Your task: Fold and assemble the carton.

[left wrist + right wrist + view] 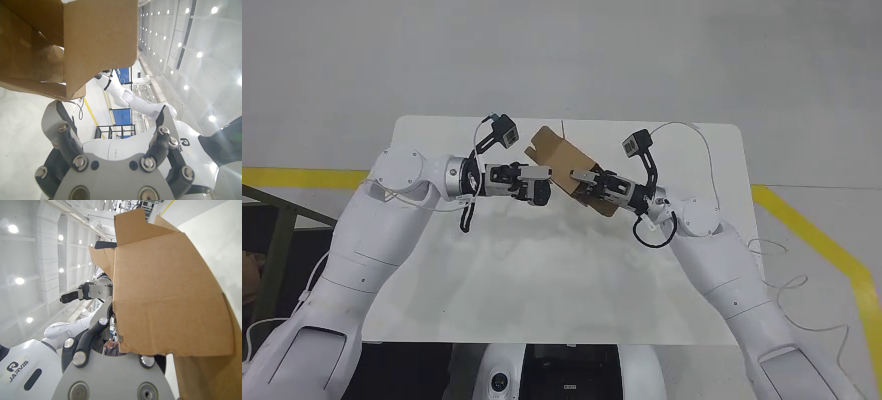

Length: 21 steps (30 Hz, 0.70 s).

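Observation:
A brown carton (564, 160), partly unfolded with loose flaps, is held tilted above the middle of the back half of the white table (542, 290). My right gripper (587, 181) is shut on the carton's right lower wall. In the right wrist view that wall (166, 306) hides one finger, and the other finger (105, 308) presses at its edge. My left gripper (546, 188) is open just left of the carton. In the left wrist view, the gripper (113, 115) holds nothing, and the carton's open end (79, 47) hangs just beyond the fingertips.
The table's front half, near the robot, is bare white surface. Yellow floor tape (802, 215) runs past the table's right side, and a dark frame (272, 240) stands off its left edge. A cable (697, 135) loops above the right wrist.

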Motion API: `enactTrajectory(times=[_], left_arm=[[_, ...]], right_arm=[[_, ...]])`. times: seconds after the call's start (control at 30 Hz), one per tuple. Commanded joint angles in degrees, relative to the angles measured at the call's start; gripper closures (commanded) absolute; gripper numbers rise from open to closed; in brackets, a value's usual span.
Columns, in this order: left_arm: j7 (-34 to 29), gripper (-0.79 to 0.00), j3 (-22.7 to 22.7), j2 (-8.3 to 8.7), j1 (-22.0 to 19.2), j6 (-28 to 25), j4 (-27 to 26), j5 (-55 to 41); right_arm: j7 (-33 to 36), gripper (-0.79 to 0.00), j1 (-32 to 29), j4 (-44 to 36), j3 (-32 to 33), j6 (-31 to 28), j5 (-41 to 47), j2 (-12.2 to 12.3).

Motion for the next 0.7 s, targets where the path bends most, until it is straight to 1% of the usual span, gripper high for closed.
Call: enactTrajectory(times=[0.0, 0.43, 0.67], left_arm=[[-0.08, -0.785, -0.05, -0.01, 0.07, 0.11, -0.08, -0.13], [-0.55, -0.785, -0.13, -0.12, 0.21, 0.25, -0.46, -0.28], [-0.68, -0.785, -0.89, -0.02, 0.42, 0.47, 1.16, -0.35]], right_arm=[[-0.05, 0.0, 0.05, 0.09, 0.0, -0.11, -0.13, -0.04], [0.04, 0.0, 0.38, 0.54, -0.3, -0.43, -0.3, -0.43], [0.94, 0.0, 0.21, 1.03, 0.67, -0.55, -0.14, -0.25]])
